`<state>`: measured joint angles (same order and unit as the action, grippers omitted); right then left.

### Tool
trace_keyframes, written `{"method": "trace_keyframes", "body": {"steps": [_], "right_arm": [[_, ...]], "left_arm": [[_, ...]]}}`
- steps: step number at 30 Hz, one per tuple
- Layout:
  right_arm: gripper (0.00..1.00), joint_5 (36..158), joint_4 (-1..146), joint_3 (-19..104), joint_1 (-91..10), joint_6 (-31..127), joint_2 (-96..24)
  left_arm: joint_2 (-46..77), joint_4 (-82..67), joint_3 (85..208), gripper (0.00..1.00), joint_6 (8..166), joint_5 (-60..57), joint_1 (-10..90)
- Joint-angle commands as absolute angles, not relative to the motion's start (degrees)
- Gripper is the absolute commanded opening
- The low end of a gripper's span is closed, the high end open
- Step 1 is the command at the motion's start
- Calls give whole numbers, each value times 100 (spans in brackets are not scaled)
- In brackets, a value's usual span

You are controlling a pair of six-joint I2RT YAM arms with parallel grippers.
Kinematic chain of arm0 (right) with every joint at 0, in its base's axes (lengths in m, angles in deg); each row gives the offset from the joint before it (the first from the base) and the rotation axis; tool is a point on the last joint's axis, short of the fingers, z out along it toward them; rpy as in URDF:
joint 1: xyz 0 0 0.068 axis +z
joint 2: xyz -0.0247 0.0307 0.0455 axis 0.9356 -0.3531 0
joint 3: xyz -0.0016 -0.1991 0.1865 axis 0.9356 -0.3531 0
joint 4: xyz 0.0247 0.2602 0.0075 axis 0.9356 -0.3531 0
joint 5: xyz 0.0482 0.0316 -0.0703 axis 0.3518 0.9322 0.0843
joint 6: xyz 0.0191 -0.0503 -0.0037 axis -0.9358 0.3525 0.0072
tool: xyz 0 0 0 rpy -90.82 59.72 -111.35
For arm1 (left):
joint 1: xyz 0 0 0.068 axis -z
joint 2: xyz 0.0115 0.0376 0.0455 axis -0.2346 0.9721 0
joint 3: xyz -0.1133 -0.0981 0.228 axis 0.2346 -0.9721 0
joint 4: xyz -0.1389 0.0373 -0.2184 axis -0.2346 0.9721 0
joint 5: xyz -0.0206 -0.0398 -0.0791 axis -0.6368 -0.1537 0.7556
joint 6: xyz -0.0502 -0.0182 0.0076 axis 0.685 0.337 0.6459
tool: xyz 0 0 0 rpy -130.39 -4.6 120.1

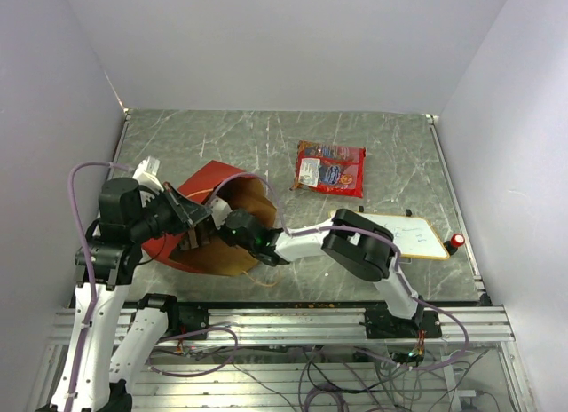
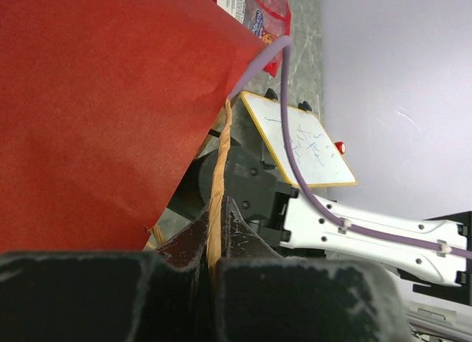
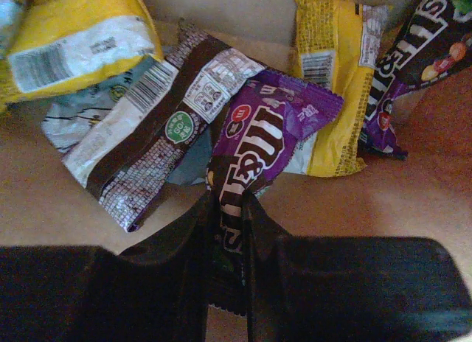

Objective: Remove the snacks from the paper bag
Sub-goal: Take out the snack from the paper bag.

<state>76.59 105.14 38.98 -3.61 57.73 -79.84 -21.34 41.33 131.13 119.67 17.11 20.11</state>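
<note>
Left fingers (image 2: 110, 298) pressed together, pinching the twisted handle (image 2: 219, 180) of the paper bag (image 1: 200, 177). The bag lies on its side at the near left of the surface (image 1: 222, 132), red wall up, mouth facing right, lower rim close to the surface's near edge. There is open surface behind the bag and to its right.

The right fingers (image 3: 110, 290) reach inside the bag mouth, pinching the near end of a purple packet (image 3: 262, 135). Packets crowd the bag's far wall: yellow packet (image 3: 74, 32) at left, pale blue-white packet (image 3: 70, 117) under it, brown-and-white packet (image 3: 155, 113), second yellow packet (image 3: 332, 77), dark packet (image 3: 435, 47) at the right edge. Bare kraft floor shows on both sides of the fingers.

A flat red bag (image 1: 330, 168) lies out on the surface mid-far, well apart from the paper bag. The white board (image 1: 404, 236) sits near the right edge.
</note>
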Motion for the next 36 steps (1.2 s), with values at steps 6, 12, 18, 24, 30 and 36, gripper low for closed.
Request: {"method": "trace_keyframes", "body": {"steps": [6,12,18,24,30,36], "right_arm": [[13,8138,10109,3383,-365,5369,-6789],[14,8195,9793,3155,-367,5341,-6455],[14,8344,9562,2762,-362,5429,-5867],[14,8455,8895,2480,-366,5572,-4848],[15,8532,8205,2020,-354,5421,-3665],[14,7839,7199,1983,-358,5592,-2416]], "left_arm": [[-2187,4089,13084,7,11992,1604,2042],[-1977,4073,13150,7,11829,1596,2042],[-1822,3838,13167,7,11885,1637,2042],[-1422,4331,13504,7,11618,1352,2042],[-1506,4107,13368,7,11724,1265,2042],[-1432,4119,13306,7,11780,1167,2040]]}}
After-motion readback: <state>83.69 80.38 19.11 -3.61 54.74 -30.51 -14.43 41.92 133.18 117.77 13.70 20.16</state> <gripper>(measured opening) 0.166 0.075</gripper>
